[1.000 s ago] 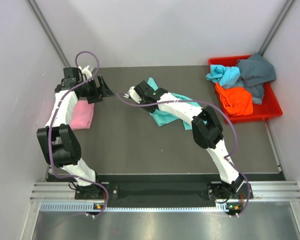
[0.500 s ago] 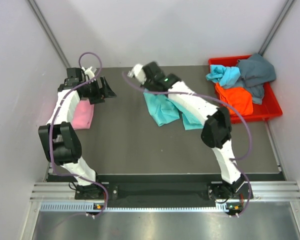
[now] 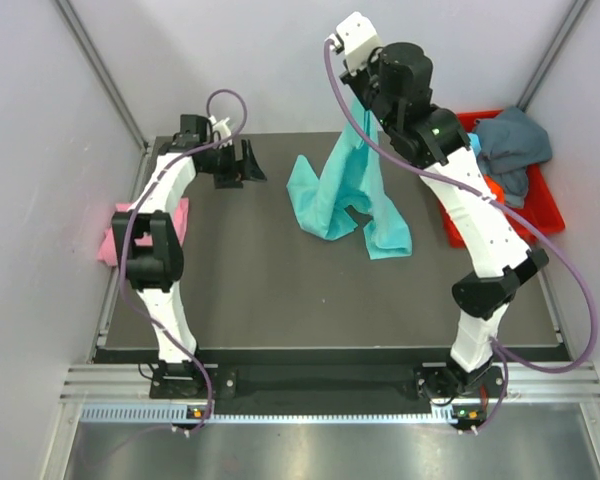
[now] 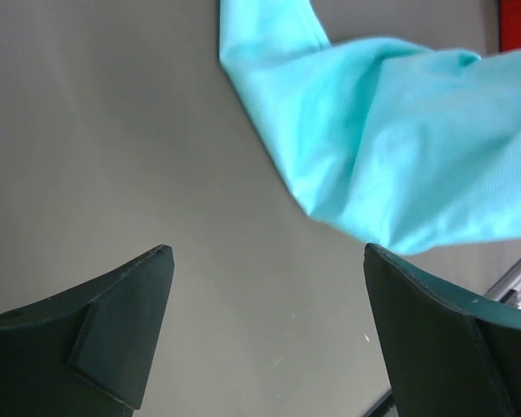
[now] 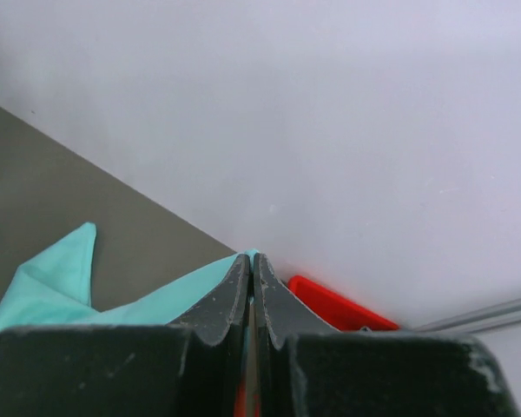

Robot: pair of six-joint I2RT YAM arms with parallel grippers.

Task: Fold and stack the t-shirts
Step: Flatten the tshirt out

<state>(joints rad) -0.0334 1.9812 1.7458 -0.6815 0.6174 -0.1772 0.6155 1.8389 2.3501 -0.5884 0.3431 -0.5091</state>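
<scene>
My right gripper point(image 3: 363, 100) is raised high over the back of the table, shut on an edge of the teal t-shirt point(image 3: 332, 190). The shirt hangs down from it, and its lower folds rest on the dark mat. The right wrist view has the fingertips point(image 5: 247, 265) pressed together with teal cloth point(image 5: 61, 282) pinched at the tip. My left gripper point(image 3: 248, 165) stands open to the left of the shirt, well above the mat. In its wrist view the gripper point(image 4: 265, 252) holds nothing, and the teal cloth point(image 4: 399, 156) lies just beyond the fingers. A pink t-shirt point(image 3: 115, 245) lies at the left edge.
A red bin point(image 3: 552, 215) at the back right holds a dark grey-blue t-shirt point(image 3: 510, 145), an orange one point(image 3: 492, 190) and a bit of light blue one point(image 3: 475, 145). Pale walls close in the back and both sides.
My right arm has swung up and back, lifting the teal t-shirt off the mat so that it hangs. My left gripper has moved right, toward the shirt, and opened a little wider.
</scene>
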